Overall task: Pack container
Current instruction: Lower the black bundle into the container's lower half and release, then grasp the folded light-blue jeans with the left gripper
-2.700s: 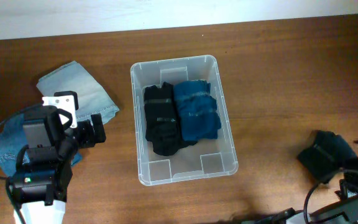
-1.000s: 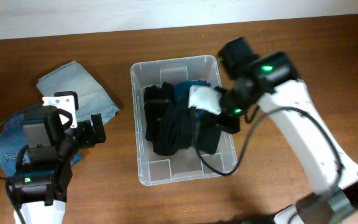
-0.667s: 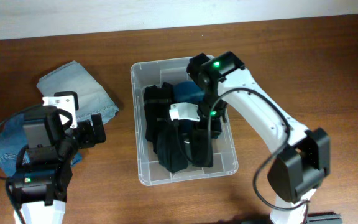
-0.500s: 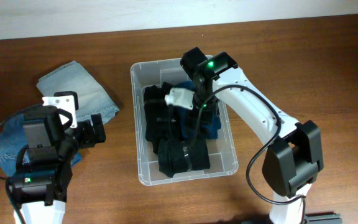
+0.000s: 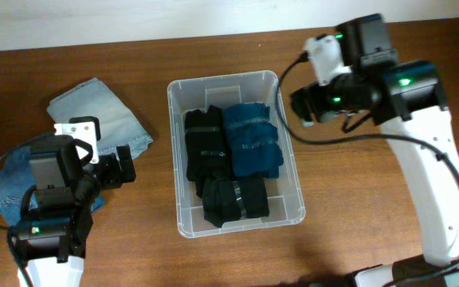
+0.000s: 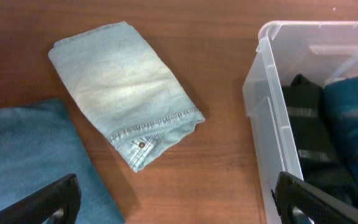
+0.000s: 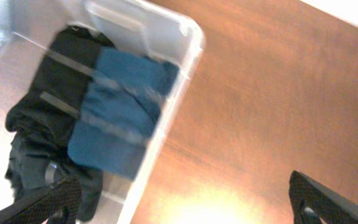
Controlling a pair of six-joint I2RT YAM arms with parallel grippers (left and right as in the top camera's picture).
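The clear plastic container (image 5: pixel 178 151) stands mid-table and holds a black folded garment (image 5: pixel 205 147), a dark blue folded garment (image 5: pixel 251 142) and another black garment (image 5: pixel 234 199) at its front. It also shows in the left wrist view (image 6: pixel 261 118) and the right wrist view (image 7: pixel 185 50). A light-blue folded denim piece (image 5: pixel 106 117) (image 6: pixel 120 87) and a darker blue cloth (image 5: pixel 2 191) (image 6: pixel 30 162) lie to the container's left. My left gripper (image 6: pixel 176 205) is open and empty between the denim and the container. My right gripper (image 7: pixel 182 199) is open and empty, above the table at the container's right rim.
The wooden table's far edge meets a white wall (image 5: pixel 134 20). Bare wood lies right of the container (image 5: pixel 357 199). My right arm (image 5: pixel 373 72) reaches over the table's back right.
My right arm brought a black garment into the container, left it at the front end, and has drawn back up and to the right, empty. The left arm has not moved.
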